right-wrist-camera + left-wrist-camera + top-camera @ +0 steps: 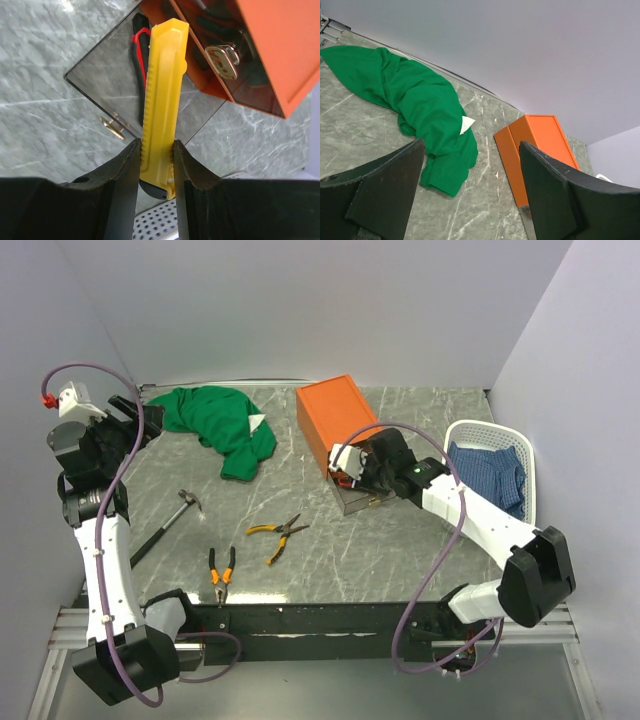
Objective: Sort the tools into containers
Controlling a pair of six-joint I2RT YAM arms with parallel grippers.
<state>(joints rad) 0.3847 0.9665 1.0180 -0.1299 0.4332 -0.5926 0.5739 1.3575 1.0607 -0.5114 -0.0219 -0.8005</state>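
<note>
Knives seem to belong together: we pinch the yellow utility knife (162,90) lengthwise in our right gripper (155,150), over the open clear drawer (97,75) where the red-black knife (139,45) lies. Our left gripper (471,150) hangs spread and empty, well apart from the orange box (335,415), leaving room.

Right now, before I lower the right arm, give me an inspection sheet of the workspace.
Surface: grey marbled table; no spills seen.
Job's things: hammer, yellow-handled pliers and orange-black pliers lie loose on the table; red-black utility knife lies in the pulled-out clear drawer of the orange box.
Clutter: green cloth far left; white basket holding a blue cloth at right.
Grippers: left gripper open, empty, raised; right gripper shut on the yellow utility knife over the drawer.
Cables: purple cables loop along both arms, off the tools.
Surroundings: plain walls; nothing else seen.
</note>
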